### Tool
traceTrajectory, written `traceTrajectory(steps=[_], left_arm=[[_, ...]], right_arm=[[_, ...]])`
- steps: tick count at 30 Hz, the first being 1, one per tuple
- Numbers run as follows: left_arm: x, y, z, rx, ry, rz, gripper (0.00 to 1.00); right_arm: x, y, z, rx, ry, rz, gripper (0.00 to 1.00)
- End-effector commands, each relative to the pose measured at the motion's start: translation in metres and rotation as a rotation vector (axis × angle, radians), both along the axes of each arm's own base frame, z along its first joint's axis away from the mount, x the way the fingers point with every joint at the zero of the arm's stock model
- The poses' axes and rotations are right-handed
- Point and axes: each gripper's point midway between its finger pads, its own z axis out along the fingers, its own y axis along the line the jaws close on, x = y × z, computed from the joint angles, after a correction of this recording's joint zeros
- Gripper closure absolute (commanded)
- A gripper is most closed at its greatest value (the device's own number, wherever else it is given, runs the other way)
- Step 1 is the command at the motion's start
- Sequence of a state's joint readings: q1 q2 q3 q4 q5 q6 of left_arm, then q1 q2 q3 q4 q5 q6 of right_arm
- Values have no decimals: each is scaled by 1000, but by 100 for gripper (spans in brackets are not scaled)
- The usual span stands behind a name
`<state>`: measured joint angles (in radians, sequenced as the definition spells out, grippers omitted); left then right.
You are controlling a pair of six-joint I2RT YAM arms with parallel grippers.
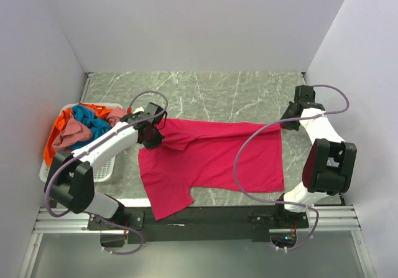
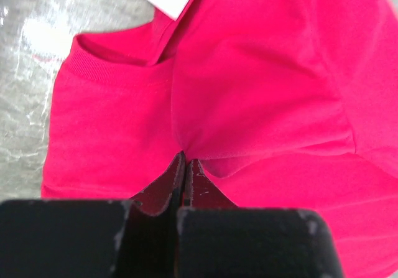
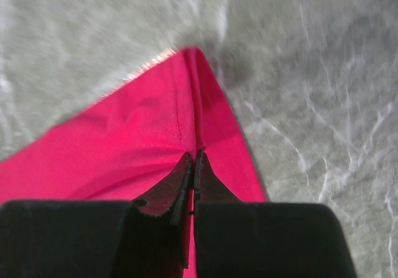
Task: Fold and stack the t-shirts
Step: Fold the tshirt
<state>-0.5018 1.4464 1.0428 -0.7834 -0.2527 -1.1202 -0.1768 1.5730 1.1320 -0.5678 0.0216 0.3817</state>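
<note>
- Left: the spare shirts point(image 1: 81, 127) sit heaped in the basket point(image 1: 104, 170).
- Your left gripper point(image 2: 185, 160) is clamped on the pink shirt point(image 1: 217, 160) below its collar point(image 2: 112, 66).
- That shirt lies spread across the surface point(image 1: 217, 91). It looks light and limp, so expect sag.
- Your right gripper point(image 3: 194, 157) pinches the hem corner point(image 3: 189, 57).
</note>
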Motion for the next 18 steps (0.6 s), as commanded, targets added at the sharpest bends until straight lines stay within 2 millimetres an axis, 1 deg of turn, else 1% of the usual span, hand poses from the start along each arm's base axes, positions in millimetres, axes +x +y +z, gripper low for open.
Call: traceTrajectory(steps=[1, 2, 3, 4, 5, 6, 7, 9, 10, 11, 12, 13, 14, 15, 16, 17, 18], left_arm=[[-8, 3, -1, 2, -5, 13, 98], [-14, 4, -7, 7, 19, 7, 97], [-16, 4, -9, 4, 24, 0, 94], [-18, 4, -10, 5, 30, -5, 89], [-21, 7, -11, 14, 37, -8, 74], [-23, 8, -10, 17, 35, -8, 61], [-24, 9, -7, 19, 31, -12, 38], [-25, 8, 6, 14, 6, -32, 28], [-21, 6, 15, 3, -17, -46, 17], [-19, 5, 21, 6, -34, -60, 11], [-17, 5, 29, 15, -62, -70, 2], [-12, 3, 37, 13, -87, -81, 1], [-8, 2, 41, 18, -104, -95, 1], [2, -2, 43, 17, -134, -111, 1], [8, -7, 44, 10, -142, -129, 1], [19, -13, 50, 5, -164, -156, 0], [28, -18, 41, 15, -148, -177, 1]], right_arm=[[-22, -6, -14, -21, 50, -56, 98], [-30, -6, -18, -20, 68, -69, 98], [-35, -5, -18, -17, 66, -84, 93], [-50, -2, -30, -10, 100, -88, 88], [-54, 0, -34, -2, 97, -89, 80], [-59, 2, -33, 2, 84, -91, 64], [-68, 2, -39, -4, 101, -98, 58], [-74, -2, -33, -28, 92, -118, 49], [-77, -6, -29, -49, 92, -134, 48], [-75, -7, -23, -53, 76, -137, 46], [-73, -7, -13, -59, 42, -135, 34], [-69, -6, -5, -53, 14, -124, 31], [-63, 1, 5, -24, -34, -95, 30], [-58, 5, 10, -9, -62, -67, 15], [-53, 9, 17, 7, -92, -50, 14], [-45, 19, 21, 45, -121, -16, 13], [-40, 25, 23, 61, -134, 2, 13]])
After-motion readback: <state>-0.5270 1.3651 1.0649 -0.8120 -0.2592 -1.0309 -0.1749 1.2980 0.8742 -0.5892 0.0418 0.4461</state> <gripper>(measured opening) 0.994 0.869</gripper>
